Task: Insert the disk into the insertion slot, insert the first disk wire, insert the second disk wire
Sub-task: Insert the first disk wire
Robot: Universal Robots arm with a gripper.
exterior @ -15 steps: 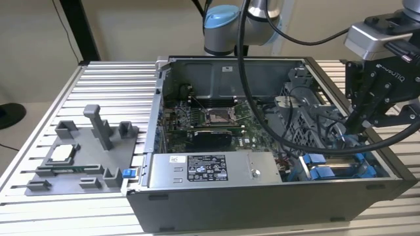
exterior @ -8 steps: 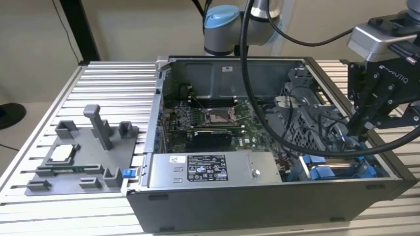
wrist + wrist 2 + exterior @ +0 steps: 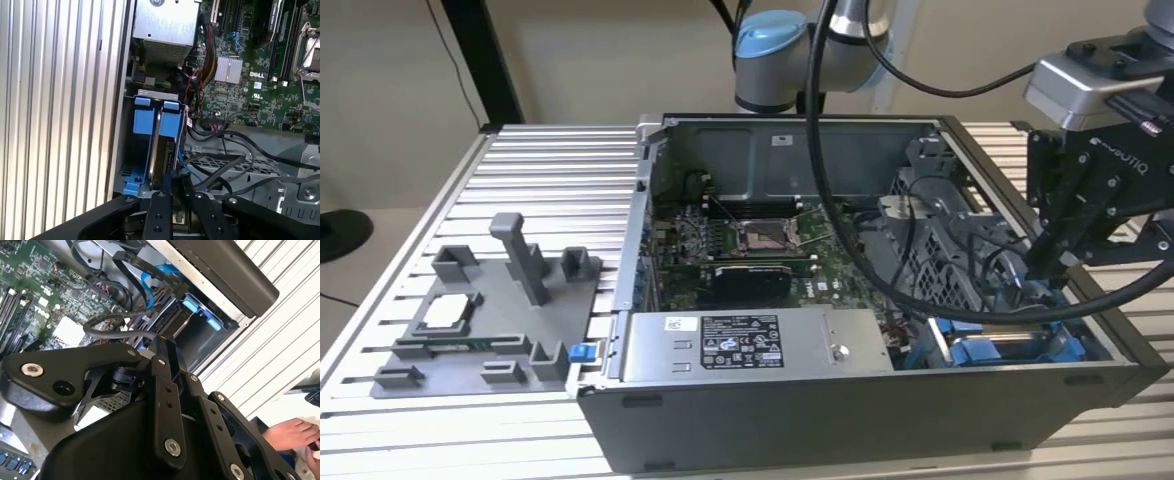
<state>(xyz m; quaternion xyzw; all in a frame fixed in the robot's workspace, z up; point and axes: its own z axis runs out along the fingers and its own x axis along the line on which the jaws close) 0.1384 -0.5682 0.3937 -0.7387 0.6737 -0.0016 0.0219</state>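
gripper (image 3: 176,181): narrow, jaws nearly together, grasp unclear | disk (image 3: 158,145): on edge in slot (image 3: 125,167), between blue tabs | relation: gripper just at disk's end, beside black wires (image 3: 225,170)

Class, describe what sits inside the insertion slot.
The disk in its blue frame appears to stand on edge inside the insertion slot. The gripper covers one end of it, so any wire connection there is hidden.

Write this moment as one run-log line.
gripper: inside case, just above slot | disk: on edge in slot | black wires: beside gripper, connection unclear
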